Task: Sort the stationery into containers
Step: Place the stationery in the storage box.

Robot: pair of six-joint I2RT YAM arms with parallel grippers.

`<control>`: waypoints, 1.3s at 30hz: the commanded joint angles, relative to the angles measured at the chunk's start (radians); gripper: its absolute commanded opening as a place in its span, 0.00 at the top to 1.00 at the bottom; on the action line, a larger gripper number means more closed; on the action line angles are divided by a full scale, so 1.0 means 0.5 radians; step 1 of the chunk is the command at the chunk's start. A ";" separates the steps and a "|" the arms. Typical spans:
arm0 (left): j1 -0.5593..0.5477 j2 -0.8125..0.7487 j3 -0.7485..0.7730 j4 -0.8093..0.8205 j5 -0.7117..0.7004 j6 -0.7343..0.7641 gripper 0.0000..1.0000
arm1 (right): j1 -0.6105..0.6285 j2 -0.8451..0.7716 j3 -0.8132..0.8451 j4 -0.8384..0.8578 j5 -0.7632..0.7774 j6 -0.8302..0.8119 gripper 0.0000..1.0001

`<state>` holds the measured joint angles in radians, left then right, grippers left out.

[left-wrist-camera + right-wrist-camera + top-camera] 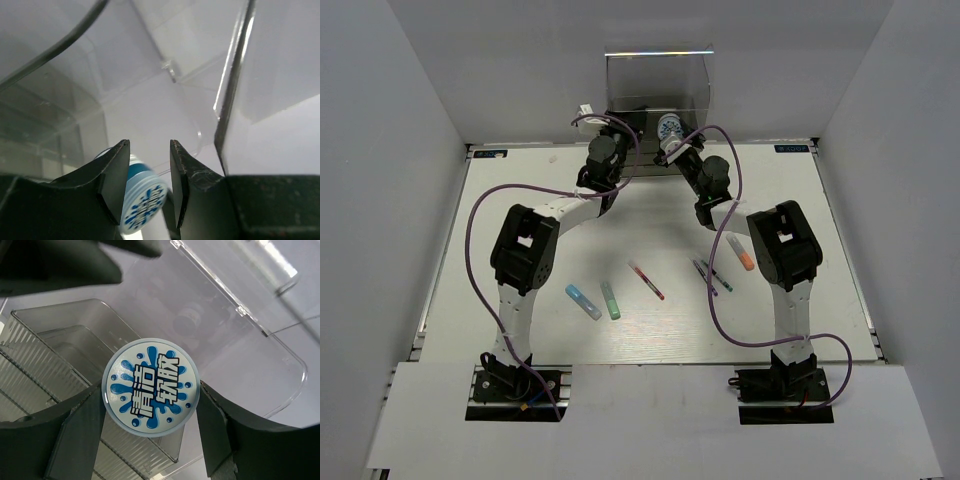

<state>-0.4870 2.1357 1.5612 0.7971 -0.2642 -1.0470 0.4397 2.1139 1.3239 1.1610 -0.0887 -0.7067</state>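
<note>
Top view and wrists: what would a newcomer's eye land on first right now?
The blue-and-white jar stands out, clamped in the right gripper and held up at the clear box at the table's far edge. The left gripper is open beside it. Nearer the bases, a red pen, two dark pens and light-blue, green and orange-tipped markers lie scattered on the white table.

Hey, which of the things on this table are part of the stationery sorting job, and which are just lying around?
Part of the job:
- jar, held in the right gripper
- clear drawer box
- red pen
- two dark pens
- light-blue marker
- green marker
- orange-tipped marker

Just there:
- purple cables
- small white item beside the box, too small to identify
</note>
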 commanded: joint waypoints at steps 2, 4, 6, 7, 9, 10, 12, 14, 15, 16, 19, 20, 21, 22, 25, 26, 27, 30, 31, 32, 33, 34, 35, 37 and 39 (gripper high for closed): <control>-0.002 -0.176 0.114 0.096 0.044 0.020 0.52 | -0.011 -0.043 0.116 0.307 -0.022 0.017 1.00; -0.002 -0.176 0.114 0.096 0.044 0.038 0.52 | -0.005 -0.028 0.141 0.313 -0.025 0.024 1.00; -0.002 -0.194 0.114 0.078 0.044 0.038 0.52 | -0.005 0.003 0.178 0.310 -0.028 0.036 1.00; -0.002 -0.194 0.114 0.078 0.044 0.038 0.52 | -0.002 0.009 0.196 0.307 -0.028 0.045 1.00; -0.002 -0.194 0.114 0.078 0.044 0.038 0.52 | -0.005 0.033 0.233 0.280 -0.013 0.094 1.00; -0.002 -0.194 0.096 0.078 0.044 0.038 0.52 | -0.011 0.049 0.269 0.267 -0.004 0.115 1.00; -0.002 -0.194 0.096 0.078 0.044 0.038 0.52 | -0.017 0.095 0.346 0.172 0.055 0.161 1.00; -0.002 -0.194 0.078 0.078 0.044 0.038 0.52 | -0.017 0.128 0.423 0.096 0.113 0.220 1.00; -0.002 -0.212 0.078 0.078 0.044 0.038 0.52 | -0.023 0.165 0.466 0.047 0.119 0.229 1.00; -0.002 -0.212 0.078 0.078 0.044 0.038 0.52 | -0.020 0.181 0.487 0.040 0.122 0.232 1.00; -0.002 -0.231 0.059 0.078 0.044 0.038 0.52 | -0.017 0.218 0.521 0.013 0.125 0.263 1.00; -0.002 -0.231 0.038 0.078 0.044 0.038 0.52 | -0.020 0.233 0.527 0.004 0.137 0.272 1.00; -0.002 -0.249 0.038 0.078 0.044 0.038 0.52 | -0.023 0.248 0.552 -0.018 0.147 0.281 1.00; -0.002 -0.249 0.019 0.078 0.044 0.038 0.52 | -0.023 0.254 0.564 -0.036 0.150 0.287 1.00; 0.017 -0.268 0.001 0.096 0.044 0.038 0.52 | -0.026 0.300 0.604 -0.076 0.168 0.294 1.00; 0.017 -0.268 0.001 0.096 0.044 0.038 0.52 | -0.014 0.306 0.610 -0.088 0.168 0.291 1.00; 0.017 -0.268 -0.017 0.096 0.044 0.038 0.52 | -0.017 0.316 0.629 -0.098 0.168 0.294 1.00; 0.017 -0.286 -0.018 0.096 0.044 0.038 0.52 | -0.023 0.319 0.638 -0.147 0.168 0.327 1.00; 0.017 -0.286 -0.036 0.096 0.044 0.038 0.52 | -0.029 0.319 0.641 -0.189 0.229 0.346 1.00; 0.017 -0.286 -0.036 0.096 0.044 0.038 0.52 | -0.017 0.319 0.641 -0.202 0.242 0.370 1.00; 0.017 -0.286 -0.036 0.096 0.044 0.038 0.52 | -0.020 0.310 0.641 -0.214 0.248 0.382 1.00; 0.017 -0.286 -0.036 0.096 0.044 0.038 0.52 | -0.023 0.310 0.644 -0.245 0.269 0.428 1.00; 0.017 -0.286 -0.036 0.096 0.044 0.038 0.52 | -0.023 0.307 0.647 -0.257 0.288 0.462 1.00; 0.017 -0.286 -0.036 0.096 0.044 0.038 0.52 | -0.023 0.307 0.662 -0.318 0.324 0.520 1.00; 0.017 -0.286 -0.036 0.096 0.044 0.038 0.52 | -0.029 0.300 0.684 -0.386 0.343 0.575 1.00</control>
<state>-0.4858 2.0903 1.5433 0.8158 -0.2501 -1.0363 0.4316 2.2967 1.6073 0.9516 0.0349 -0.4919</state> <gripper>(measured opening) 0.481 0.707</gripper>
